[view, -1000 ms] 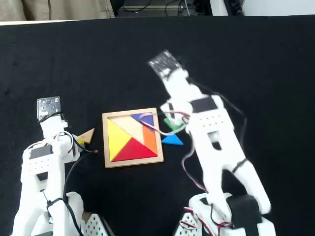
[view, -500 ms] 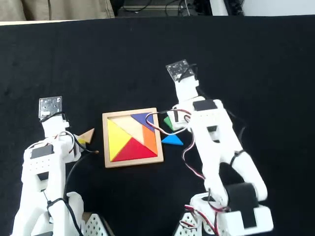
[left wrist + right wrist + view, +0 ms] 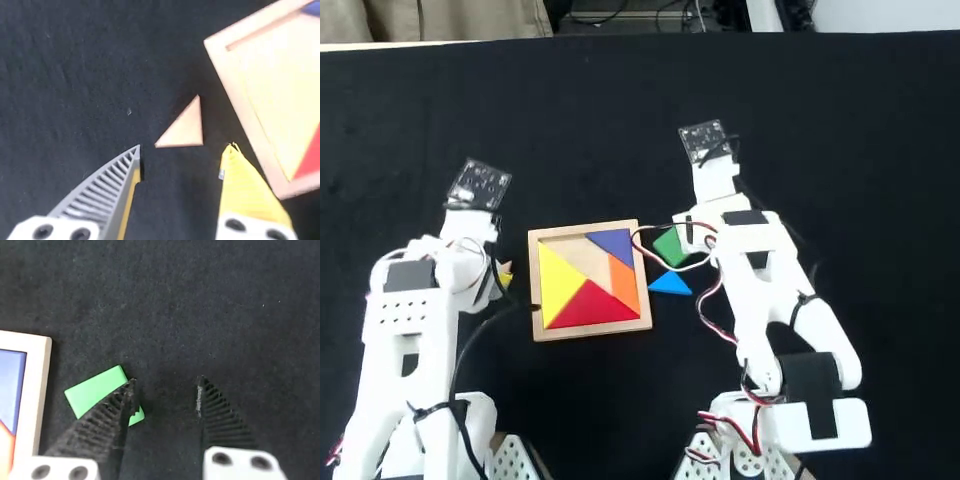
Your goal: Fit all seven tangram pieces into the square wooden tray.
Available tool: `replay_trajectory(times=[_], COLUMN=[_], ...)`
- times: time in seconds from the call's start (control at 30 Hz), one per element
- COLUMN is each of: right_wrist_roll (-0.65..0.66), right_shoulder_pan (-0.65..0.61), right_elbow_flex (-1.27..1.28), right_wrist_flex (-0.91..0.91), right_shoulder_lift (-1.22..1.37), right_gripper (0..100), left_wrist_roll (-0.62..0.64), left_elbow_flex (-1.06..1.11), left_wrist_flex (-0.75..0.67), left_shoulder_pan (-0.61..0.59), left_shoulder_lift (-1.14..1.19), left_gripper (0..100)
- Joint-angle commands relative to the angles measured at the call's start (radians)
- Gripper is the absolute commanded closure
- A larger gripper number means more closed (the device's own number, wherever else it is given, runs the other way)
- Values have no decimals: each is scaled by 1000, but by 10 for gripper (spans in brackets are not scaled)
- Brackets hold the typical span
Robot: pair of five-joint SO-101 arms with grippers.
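Note:
The square wooden tray [image 3: 535,300] holds a yellow triangle [image 3: 556,283], a red triangle [image 3: 594,303], an orange piece [image 3: 625,279] and a dark blue triangle [image 3: 612,243] around a pale wood-coloured patch. A small tan triangle [image 3: 184,131] lies on the cloth beside the tray's rim [image 3: 222,67]. My left gripper [image 3: 183,149] hangs open just short of it. A green piece [image 3: 97,390] lies off the tray's other side, with a light blue triangle [image 3: 670,284] beside it. My right gripper [image 3: 166,381] is open and holds nothing. One of its fingers overlaps the green piece's edge.
Black cloth covers the whole table. Both arm bases stand at the near edge, either side of the tray. A white cable [image 3: 655,262] from the right arm loops over the tray's corner. Open cloth stretches across the far half.
The right arm has moved right, away from the tray and the green piece. The left arm has swung in toward the tray and now covers the tan triangle in the high view.

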Motion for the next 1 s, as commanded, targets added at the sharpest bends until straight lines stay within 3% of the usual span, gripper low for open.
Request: replay_trajectory(times=[0.0, 0.17, 0.3, 0.37, 0.43, 0.47, 0.57, 0.73, 0.97], right_wrist_roll=[14, 12, 11, 11, 12, 14, 14, 14, 15], right_shoulder_pan=[17, 15, 15, 15, 15, 15, 15, 15, 15], right_elbow_flex=[-7, -7, -5, -4, -4, -4, -4, -4, -2], right_wrist_flex=[-17, -17, -17, -17, -17, -17, -17, -17, -17], right_shoulder_lift=[-5, -1, 2, 2, 2, 2, 2, 2, 4], right_gripper=[808, 808, 808, 808, 808, 808, 808, 808, 808], left_wrist_roll=[230, 562, 647, 721, 787, 786, 700, 577, 595], left_elbow_flex=[-90, 47, 124, 137, 136, 128, 127, 143, -38], left_wrist_flex=[120, 12, -100, -117, -120, -121, -123, -114, -120], left_shoulder_pan=[5, -7, -38, -59, -67, -81, -99, -88, -85], left_shoulder_lift=[-9, -9, -9, -9, -9, -9, -9, 43, 339], left_gripper=[745, 747, 750, 799, 912, 973, 917, 966, 957])
